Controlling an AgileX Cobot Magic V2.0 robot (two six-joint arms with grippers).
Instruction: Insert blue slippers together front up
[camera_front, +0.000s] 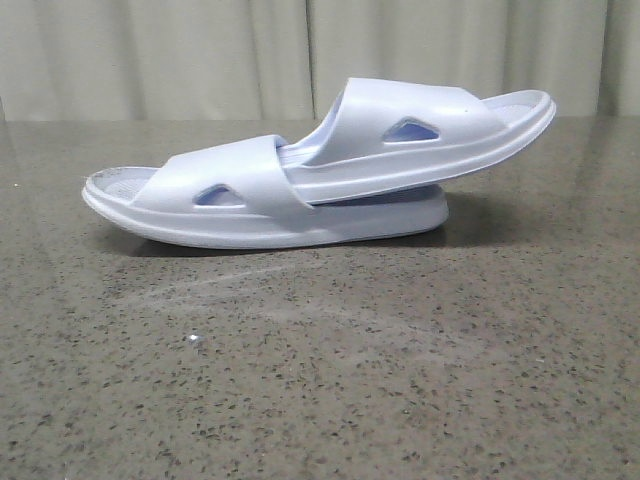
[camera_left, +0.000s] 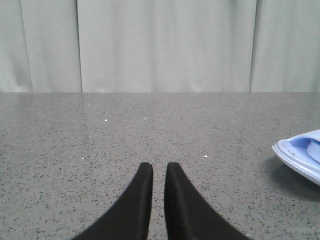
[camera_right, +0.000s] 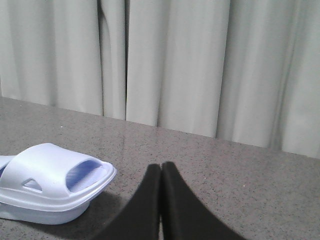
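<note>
Two blue slippers sit joined in the middle of the table in the front view. The lower slipper (camera_front: 200, 195) lies flat, its open footbed end to the left. The upper slipper (camera_front: 420, 125) has one end tucked under the lower one's strap and slants up to the right, strap upward. No gripper shows in the front view. My left gripper (camera_left: 159, 167) hovers over bare table with only a thin slit between its fingers and holds nothing; a slipper end (camera_left: 300, 157) lies off to one side. My right gripper (camera_right: 161, 166) is shut and empty, apart from the slippers (camera_right: 50, 175).
The speckled grey stone table (camera_front: 320, 380) stretches all round the pair. A pale curtain (camera_front: 200, 60) hangs behind its far edge. Nothing else stands on the table in these views.
</note>
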